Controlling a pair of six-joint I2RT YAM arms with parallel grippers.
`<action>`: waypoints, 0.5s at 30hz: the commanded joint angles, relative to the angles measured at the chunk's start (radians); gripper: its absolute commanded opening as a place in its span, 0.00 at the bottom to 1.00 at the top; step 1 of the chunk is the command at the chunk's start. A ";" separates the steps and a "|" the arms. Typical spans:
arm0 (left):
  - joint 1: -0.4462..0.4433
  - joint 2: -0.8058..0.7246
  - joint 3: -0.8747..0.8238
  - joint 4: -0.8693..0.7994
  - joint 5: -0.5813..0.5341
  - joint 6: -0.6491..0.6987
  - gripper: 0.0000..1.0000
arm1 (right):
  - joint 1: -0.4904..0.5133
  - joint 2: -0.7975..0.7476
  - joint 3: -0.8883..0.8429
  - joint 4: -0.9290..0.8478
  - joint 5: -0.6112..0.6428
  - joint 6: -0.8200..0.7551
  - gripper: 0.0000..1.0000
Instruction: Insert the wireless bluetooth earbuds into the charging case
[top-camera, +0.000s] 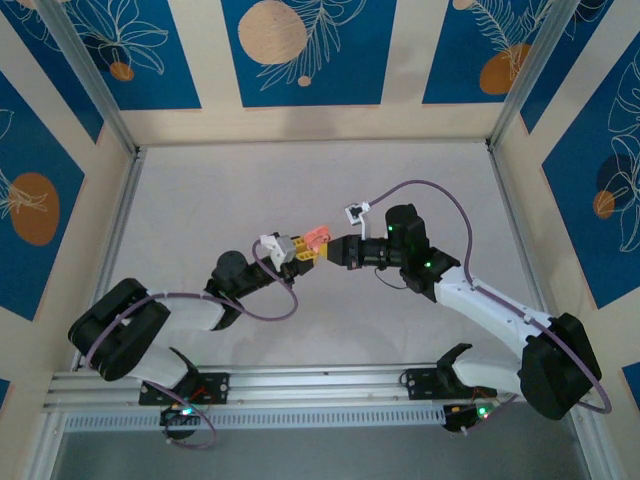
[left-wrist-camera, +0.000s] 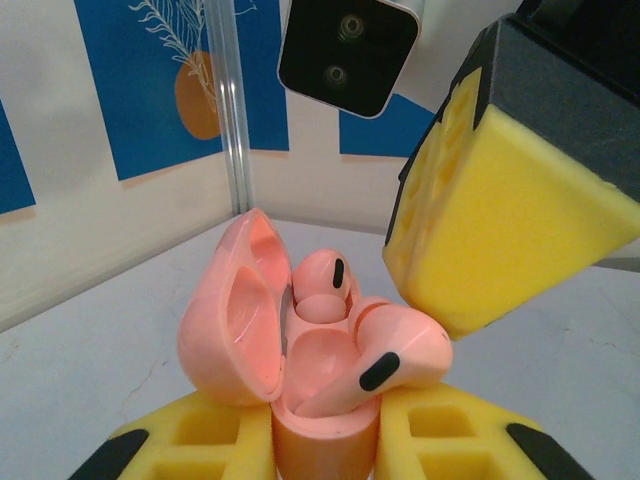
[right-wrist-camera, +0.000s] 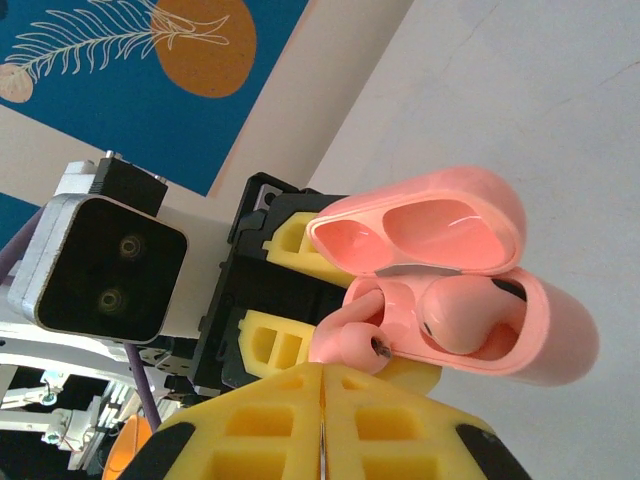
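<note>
The charging case (left-wrist-camera: 325, 445) is salmon pink and stands with its lid (left-wrist-camera: 235, 320) swung open, and my left gripper (left-wrist-camera: 325, 440) is shut on its lower body. One earbud (left-wrist-camera: 325, 280) sits in the far slot. The other earbud (left-wrist-camera: 385, 355) lies tilted, its stem in the near slot and its head sticking out over the rim. My right gripper (right-wrist-camera: 322, 385) is shut with nothing between its yellow pads, and its tip sits right against that protruding earbud (right-wrist-camera: 350, 340). In the top view both grippers (top-camera: 300, 250) (top-camera: 338, 250) meet at the case (top-camera: 317, 236), mid-table.
The white table (top-camera: 320, 180) stretches around the two arms. Aluminium rails (top-camera: 115, 230) and blue patterned wall panels (top-camera: 300, 50) close it in at the left, right and back. A small white wrist camera sits on the right arm, at the end of its cable.
</note>
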 joint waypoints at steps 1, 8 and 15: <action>-0.011 -0.031 -0.005 0.017 0.023 0.011 0.21 | 0.007 0.011 0.021 0.015 -0.018 0.003 0.10; -0.011 -0.040 -0.007 0.001 0.022 0.014 0.21 | 0.014 0.022 0.029 0.024 -0.017 0.004 0.10; -0.011 -0.044 -0.008 -0.007 0.023 0.017 0.21 | 0.016 0.027 0.034 0.028 -0.011 0.004 0.09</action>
